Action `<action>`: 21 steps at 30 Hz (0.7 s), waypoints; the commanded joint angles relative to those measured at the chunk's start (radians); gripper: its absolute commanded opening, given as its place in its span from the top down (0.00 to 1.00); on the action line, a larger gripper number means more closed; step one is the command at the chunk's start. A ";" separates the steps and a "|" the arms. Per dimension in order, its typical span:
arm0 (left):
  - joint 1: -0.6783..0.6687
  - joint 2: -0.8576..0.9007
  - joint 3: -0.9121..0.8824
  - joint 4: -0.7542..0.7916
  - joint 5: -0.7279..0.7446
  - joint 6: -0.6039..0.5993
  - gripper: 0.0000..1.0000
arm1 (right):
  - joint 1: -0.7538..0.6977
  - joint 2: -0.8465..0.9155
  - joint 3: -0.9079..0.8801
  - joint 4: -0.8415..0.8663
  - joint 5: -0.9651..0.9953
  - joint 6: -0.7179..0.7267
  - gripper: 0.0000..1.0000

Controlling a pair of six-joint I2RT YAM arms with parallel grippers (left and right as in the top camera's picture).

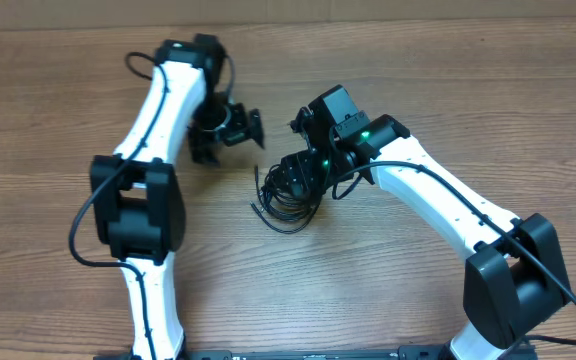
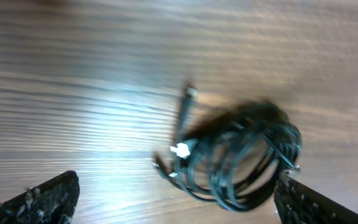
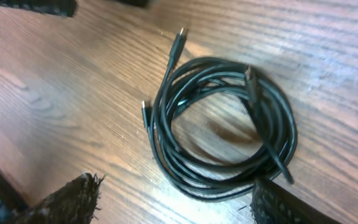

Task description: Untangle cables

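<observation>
Barely begun: the cables [image 3: 166,143] lie in one coiled bundle on the bench [image 1: 468,100], just below the right pincer [image 3: 176,183], which is wide apart and grips nothing. The left pincer [image 1: 223,128], near the coil, is fully open and empty. All the separating remains.

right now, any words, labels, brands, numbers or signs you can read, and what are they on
None readable: no word, label, brand, number or sign shows on the cables, the table, the left arm or the right arm. The left wrist view is too blurred to read anything.
</observation>
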 commanded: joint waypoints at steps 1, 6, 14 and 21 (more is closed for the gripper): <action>0.042 0.009 -0.023 -0.006 -0.027 -0.023 0.00 | 0.008 0.029 -0.001 0.021 0.022 -0.057 0.25; 0.067 0.009 -0.068 -0.005 -0.040 -0.024 0.00 | 0.022 0.079 -0.001 0.034 0.014 -0.061 0.47; 0.068 0.009 -0.110 0.018 -0.043 -0.021 0.00 | 0.090 0.124 -0.001 0.037 0.036 -0.118 0.39; 0.068 0.009 -0.110 0.017 -0.043 -0.021 0.00 | 0.106 0.140 -0.001 0.037 0.135 -0.120 0.39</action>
